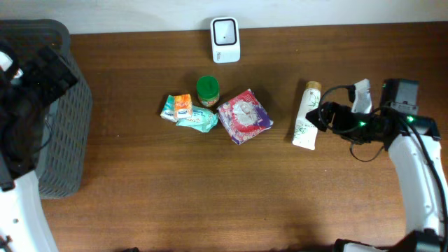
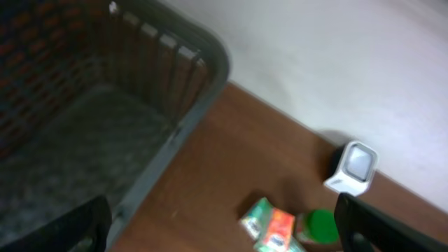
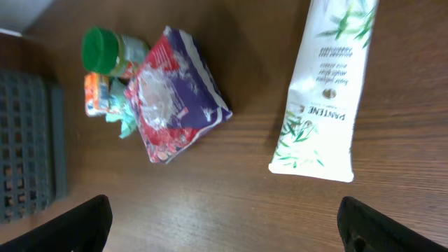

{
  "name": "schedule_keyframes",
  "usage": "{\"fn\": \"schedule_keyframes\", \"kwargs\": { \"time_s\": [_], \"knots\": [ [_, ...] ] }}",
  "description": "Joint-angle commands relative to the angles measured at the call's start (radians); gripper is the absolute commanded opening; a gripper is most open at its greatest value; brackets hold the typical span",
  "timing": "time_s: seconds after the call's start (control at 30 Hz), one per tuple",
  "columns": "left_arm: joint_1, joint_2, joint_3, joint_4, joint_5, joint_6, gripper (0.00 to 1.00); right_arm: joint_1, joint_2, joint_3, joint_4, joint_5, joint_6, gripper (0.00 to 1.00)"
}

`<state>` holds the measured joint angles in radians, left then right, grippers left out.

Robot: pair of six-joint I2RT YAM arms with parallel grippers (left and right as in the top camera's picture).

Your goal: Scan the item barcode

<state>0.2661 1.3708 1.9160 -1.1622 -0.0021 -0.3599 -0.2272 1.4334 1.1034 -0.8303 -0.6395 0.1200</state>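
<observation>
While both claws stand wide open and hold nothing, the right claw hangs over the brown wooden desk. The white tube lies flat just ahead of it, a bit to its right. The red packet and green-lid jar lie ahead to its left. The left claw hangs above the grey basket. The white scanner sits ahead of it, by the white wall.

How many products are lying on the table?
5: white tube at right; red-purple packet, green-lidded jar, orange box and teal packet clustered mid-table. The cluster may hide more.
</observation>
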Motion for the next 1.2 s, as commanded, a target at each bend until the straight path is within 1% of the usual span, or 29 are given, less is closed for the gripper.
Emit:
{"fn": "schedule_keyframes", "kwargs": {
  "time_s": [0.0,0.03,0.1,0.13,0.2,0.3,0.43,0.53,0.57,0.63,0.67,0.7,0.77,0.87,0.93,1.03,1.07,1.17],
  "knots": [
    [0.006,0.021,0.0,-0.044,-0.056,-0.006,0.99,0.085,0.023,0.03,-0.008,0.156,-0.005,0.98],
    [0.006,0.021,0.0,-0.047,-0.055,-0.006,0.99,0.123,0.023,0.079,-0.045,0.271,0.032,0.98],
    [0.006,0.021,0.0,-0.048,-0.055,-0.006,0.99,0.172,0.023,0.19,-0.111,0.387,0.046,0.98],
    [0.006,0.021,0.0,-0.048,-0.055,-0.006,0.99,0.206,0.025,0.283,-0.162,0.466,0.046,0.98],
    [0.006,0.021,0.0,-0.048,-0.055,-0.006,0.99,0.227,0.035,0.342,-0.18,0.503,0.046,0.98],
    [0.006,0.021,0.0,-0.048,-0.055,-0.006,0.99,0.226,0.097,0.344,-0.149,0.575,0.046,0.98],
    [0.006,0.021,0.0,-0.048,-0.055,-0.006,0.99,0.226,0.221,0.344,-0.003,0.641,0.045,0.98],
    [0.006,0.021,0.0,-0.048,-0.055,-0.006,0.99,0.216,0.3,0.344,0.042,0.629,0.045,0.99],
    [0.006,0.021,0.0,-0.048,-0.055,-0.006,0.99,0.197,0.321,0.344,0.042,0.584,0.045,0.98],
    [0.006,0.021,0.0,-0.048,-0.055,-0.006,0.99,0.117,0.36,0.344,0.053,0.363,0.014,0.98],
    [0.006,0.021,0.0,-0.048,-0.055,-0.006,0.99,0.08,0.371,0.344,0.053,0.278,-0.011,0.98],
    [0.006,0.021,0.0,-0.048,-0.055,-0.006,0.99,0.055,0.38,0.344,0.053,0.242,-0.016,0.98],
    [0.006,0.021,0.0,-0.048,-0.055,-0.006,0.99,0.03,0.406,0.344,0.053,0.239,-0.016,0.99],
    [0.006,0.021,0.0,-0.048,-0.055,-0.006,0.99,0.031,0.463,0.34,0.053,0.24,-0.016,0.98],
    [0.006,0.021,0.0,-0.048,-0.055,-0.006,0.99,0.031,0.523,0.34,0.054,0.238,-0.015,0.85],
    [0.006,0.021,0.0,-0.048,-0.055,-0.006,0.99,0.031,0.582,0.336,0.049,0.224,-0.016,0.81],
    [0.006,0.021,0.0,-0.048,-0.055,-0.006,0.99,0.032,0.591,0.332,0.05,0.219,-0.016,0.78],
    [0.006,0.021,0.0,-0.048,-0.055,-0.006,0.99,0.048,0.607,0.316,0.05,0.216,-0.016,0.77]
  ]
}}
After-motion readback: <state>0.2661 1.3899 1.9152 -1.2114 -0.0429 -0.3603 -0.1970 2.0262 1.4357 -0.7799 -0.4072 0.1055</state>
